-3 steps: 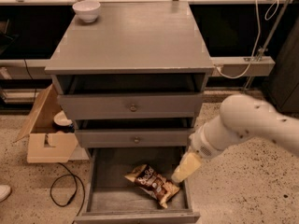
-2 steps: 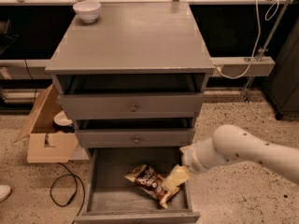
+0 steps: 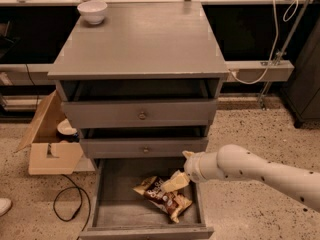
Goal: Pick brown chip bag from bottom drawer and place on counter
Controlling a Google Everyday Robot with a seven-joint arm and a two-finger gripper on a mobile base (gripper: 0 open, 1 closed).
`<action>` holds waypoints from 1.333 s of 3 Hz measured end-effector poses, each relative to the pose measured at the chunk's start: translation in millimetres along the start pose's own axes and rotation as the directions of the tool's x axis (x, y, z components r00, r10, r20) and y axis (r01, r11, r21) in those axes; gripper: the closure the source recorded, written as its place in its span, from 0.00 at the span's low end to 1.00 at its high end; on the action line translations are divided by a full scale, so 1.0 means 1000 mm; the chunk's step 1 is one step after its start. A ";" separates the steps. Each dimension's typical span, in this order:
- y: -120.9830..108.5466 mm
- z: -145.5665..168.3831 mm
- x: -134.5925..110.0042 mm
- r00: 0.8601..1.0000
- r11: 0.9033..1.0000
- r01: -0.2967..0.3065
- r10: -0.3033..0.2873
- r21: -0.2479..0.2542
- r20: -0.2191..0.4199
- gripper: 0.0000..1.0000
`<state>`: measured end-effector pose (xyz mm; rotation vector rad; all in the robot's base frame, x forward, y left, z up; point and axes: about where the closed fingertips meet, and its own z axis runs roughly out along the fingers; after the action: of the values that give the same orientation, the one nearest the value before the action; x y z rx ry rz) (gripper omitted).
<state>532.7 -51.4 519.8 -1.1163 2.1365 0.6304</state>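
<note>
The brown chip bag [image 3: 161,194] lies crinkled on the floor of the open bottom drawer [image 3: 125,211], right of centre, with tan ends and white lettering. My gripper [image 3: 172,183] reaches down into the drawer from the right on a white arm, its pale fingers right over the bag's upper right part. The counter [image 3: 142,39] is the broad grey top of the cabinet, above the two shallower knobbed drawers.
A white bowl [image 3: 92,10] stands at the counter's back left corner. A cardboard box [image 3: 49,140] sits on the floor left of the cabinet, with a black cable [image 3: 70,204] looping in front. A white cable hangs at the right [image 3: 260,74].
My arm has swung lower and further left, bringing the gripper down into the bottom drawer onto the chip bag. The bag has not visibly moved.
</note>
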 end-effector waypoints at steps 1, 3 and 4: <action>-0.001 0.002 0.002 1.000 1.000 0.004 -0.004 0.002 -0.012 0.00; -0.035 0.088 0.065 0.992 0.998 0.000 0.008 0.057 -0.126 0.00; -0.061 0.144 0.106 0.984 0.995 -0.006 0.024 0.104 -0.175 0.00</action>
<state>583.5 -45.0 338.3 -1.1365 2.3010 0.4362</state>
